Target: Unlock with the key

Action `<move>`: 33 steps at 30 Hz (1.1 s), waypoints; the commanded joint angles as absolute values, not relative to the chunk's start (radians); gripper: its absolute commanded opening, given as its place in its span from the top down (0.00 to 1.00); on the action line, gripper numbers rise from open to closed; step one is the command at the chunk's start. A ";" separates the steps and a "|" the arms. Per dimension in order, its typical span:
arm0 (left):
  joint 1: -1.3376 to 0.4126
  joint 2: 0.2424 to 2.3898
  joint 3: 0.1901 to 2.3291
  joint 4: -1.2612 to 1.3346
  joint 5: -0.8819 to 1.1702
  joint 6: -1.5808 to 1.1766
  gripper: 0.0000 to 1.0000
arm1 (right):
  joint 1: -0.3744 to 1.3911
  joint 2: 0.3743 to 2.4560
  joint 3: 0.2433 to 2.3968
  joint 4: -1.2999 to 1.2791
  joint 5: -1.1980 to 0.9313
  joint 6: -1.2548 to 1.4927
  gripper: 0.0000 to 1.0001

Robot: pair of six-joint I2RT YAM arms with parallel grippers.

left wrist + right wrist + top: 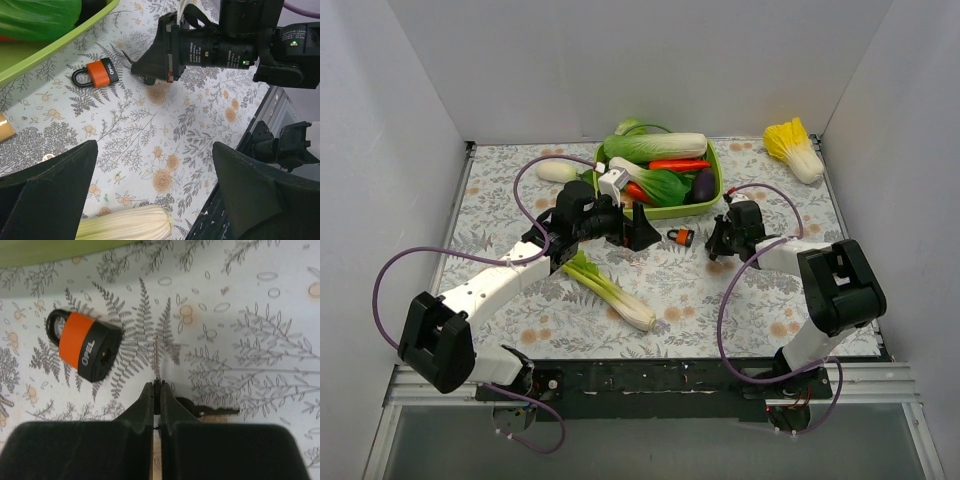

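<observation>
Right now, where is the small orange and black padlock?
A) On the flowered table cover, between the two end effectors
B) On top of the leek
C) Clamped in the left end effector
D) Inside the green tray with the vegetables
A: the orange and black padlock lies on the flowered table cover, between the open left end effector and the shut right end effector, and neither touches it.

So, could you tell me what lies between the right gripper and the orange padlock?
Just bare floral cloth, from right gripper to padlock, in the right wrist view.
</observation>
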State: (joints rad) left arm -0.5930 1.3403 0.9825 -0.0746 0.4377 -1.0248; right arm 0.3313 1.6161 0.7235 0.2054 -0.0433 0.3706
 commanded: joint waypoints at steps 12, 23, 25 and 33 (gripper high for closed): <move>-0.597 1.299 1.000 -0.084 0.408 -0.999 0.02 | 0.431 1.758 0.807 0.305 -0.072 0.425 0.99; -0.595 1.318 1.003 -0.092 0.397 -0.996 0.02 | 0.462 1.655 0.703 0.377 -0.141 0.454 0.99; -0.597 1.322 1.003 -0.092 0.396 -0.999 0.02 | 0.465 1.655 0.709 0.370 -0.202 0.453 0.99; -0.598 1.357 0.997 -0.095 0.330 -1.002 0.02 | 0.486 1.551 0.667 0.328 -0.186 0.483 0.99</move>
State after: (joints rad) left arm -0.5930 1.3453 0.9825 -0.0837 0.4004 -1.0100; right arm 0.4789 1.6665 0.6975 0.3401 -0.1913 0.4667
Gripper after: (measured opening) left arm 0.981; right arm 0.045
